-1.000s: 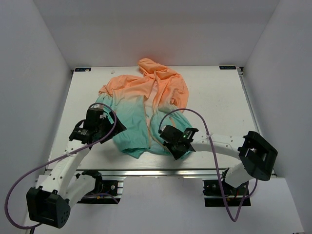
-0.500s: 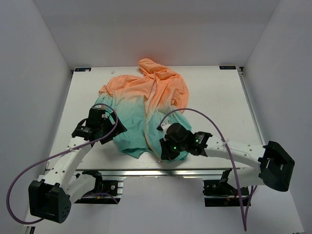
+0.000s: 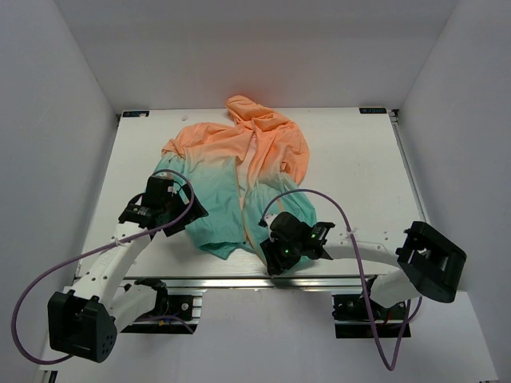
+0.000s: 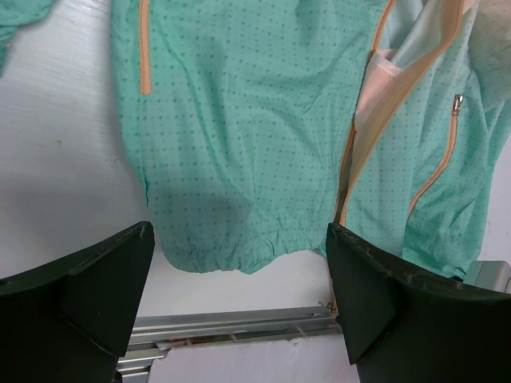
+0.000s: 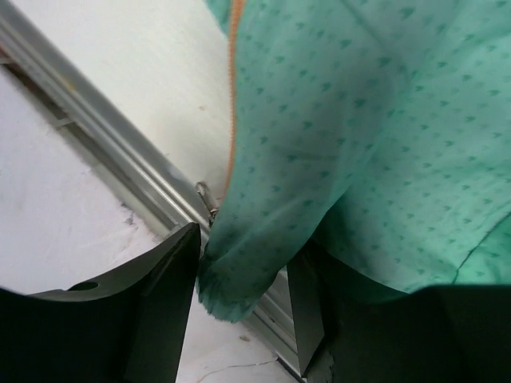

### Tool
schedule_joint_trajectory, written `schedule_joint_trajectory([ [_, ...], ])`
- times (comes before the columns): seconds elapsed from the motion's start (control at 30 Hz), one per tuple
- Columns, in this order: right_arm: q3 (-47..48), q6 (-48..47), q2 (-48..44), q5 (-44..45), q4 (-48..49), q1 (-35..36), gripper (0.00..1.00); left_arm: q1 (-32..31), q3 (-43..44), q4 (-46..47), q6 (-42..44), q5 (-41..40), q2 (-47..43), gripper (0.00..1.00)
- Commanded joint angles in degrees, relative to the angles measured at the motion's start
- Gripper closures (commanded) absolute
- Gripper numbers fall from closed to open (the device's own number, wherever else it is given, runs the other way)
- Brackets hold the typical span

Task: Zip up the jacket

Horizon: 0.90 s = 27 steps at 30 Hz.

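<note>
Jacket (image 3: 215, 211) hem inside parted right pincer (image 5: 243, 259) at table (image 3: 351, 159) edge

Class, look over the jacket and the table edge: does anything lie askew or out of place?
Yes. The jacket lies unzipped and skewed, its front panels parted. Its teal hem corner lies over the rail at the table's near edge, between the right gripper's fingers.
</note>
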Motion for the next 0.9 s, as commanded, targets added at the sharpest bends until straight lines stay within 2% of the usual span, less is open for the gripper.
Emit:
schedule_joint_trajectory([
  [0.0, 1.2, -1.0, 2.0, 4.0, -1.1, 0.4, 0.47, 0.1, -0.1, -0.7, 0.8, -0.9, -0.1, 0.02],
  [0.2, 1.8, -1.6, 3.8, 3.3, -3.0, 1.6, 0.5, 0.0, 0.8, -2.2, 1.5, -3.1, 0.4, 0.02],
  [0.3, 2.1, -1.8, 3.9, 4.1, -3.5, 2.2, 0.64, 0.1, 1.5, -2.9, 1.8, -3.4, 0.7, 0.02],
  [0.33, 2.3, -1.7, 3.9, 4.4, -3.7, 2.2, 0.77, 0.1, 1.6, -2.8, 2.0, -3.1, 0.9, 0.02],
  [0.43, 2.6, -1.7, 2.8, 4.3, -3.2, 2.2, 1.0, -0.3, 2.3, -2.2, 3.0, -0.4, 1.2, 0.02],
  [0.5, 2.9, -1.4, 1.1, 4.5, -2.6, 2.2, 1.0, -1.1, 2.5, -1.7, 3.0, 1.1, 1.3, 0.02],
  [0.6, 3.1, 1.1, -2.8, 8.5, -2.8, 2.1, 1.0, -6.0, 4.0, -1.7, 2.8, 1.9, 2.2, 0.02],
  [0.63, 3.2, 3.1, -4.0, 13.6, -3.2, 2.1, 1.0, -9.2, 4.6, -2.6, 2.4, 0.2, 3.6, 0.02],
  [0.73, 3.8, 7.1, -8.9, 20.3, -5.5, 0.9, 1.0, -15.3, 7.4, -3.7, 0.8, -2.4, 7.7, 0.02],
  [0.87, 2.5, 10.7, -16.2, 24.1, -6.7, -2.8, 1.0, -22.2, 11.2, -3.8, -0.9, -7.9, 15.2, 0.02],
])
